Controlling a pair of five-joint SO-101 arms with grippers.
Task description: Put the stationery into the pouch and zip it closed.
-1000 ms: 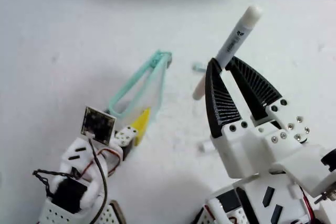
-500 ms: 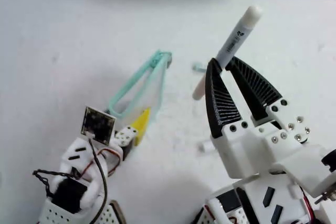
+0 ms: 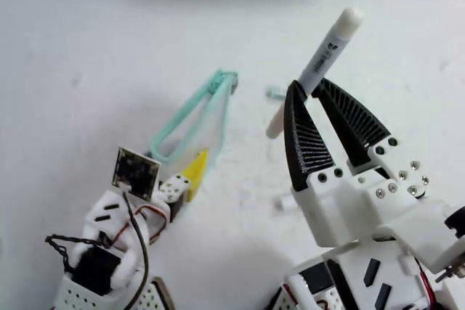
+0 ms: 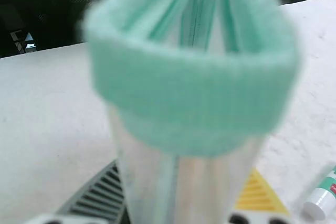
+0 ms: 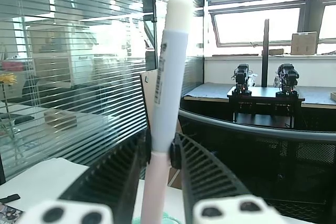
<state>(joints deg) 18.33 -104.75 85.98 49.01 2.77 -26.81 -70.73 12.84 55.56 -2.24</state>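
1. White table (image 3: pixel 109 49) fills the high view. Behind the right wrist view is an office with window blinds.
2. Right gripper (image 3: pixel 306 88) is raised over the table's right half. Its black ribbed jaws pinch the marker (image 3: pixel 327 49) low on its barrel.
3. Left gripper (image 3: pixel 190 168) is at the near left, one yellow finger showing. Its jaws are pressed onto the near end of the pouch (image 3: pixel 186 112).
4. The pouch has a clear body and mint-green zip trim. It stands on edge near table centre, mouth spread in a narrow V, left of the marker and apart from it. In the left wrist view the pouch (image 4: pixel 189 87) sits between the fingers.
5. The marker (image 5: pixel 165 77) has a pale barrel with a printed label and its white cap points up and away.
6. A small stick (image 4: pixel 321 202) with a white end and green body lies on the table beside the pouch.
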